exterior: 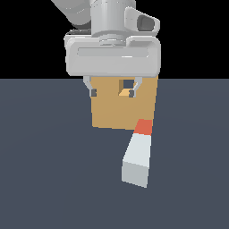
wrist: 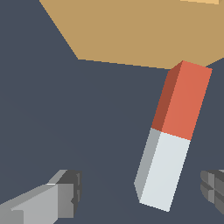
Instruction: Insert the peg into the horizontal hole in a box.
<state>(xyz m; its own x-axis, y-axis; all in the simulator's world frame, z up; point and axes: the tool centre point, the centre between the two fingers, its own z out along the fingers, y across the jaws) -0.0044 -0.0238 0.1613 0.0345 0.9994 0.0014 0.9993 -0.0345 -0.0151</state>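
Clearly your fingers [wrist: 57, 197] hang spread and empty (ready to straddle), the peg [wrist: 168, 170] lying between them, untouched.

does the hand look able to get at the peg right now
Probably yes: the hand is open and empty, the peg lies bare on the floor between its fingers, only its orange end near the box.

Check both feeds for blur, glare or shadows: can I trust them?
Exterior view: sharp, flat lighting, no cast shadows or glare; the end effector covers part of the box. Wrist view: equally crisp, peg edges clean, only face shading.
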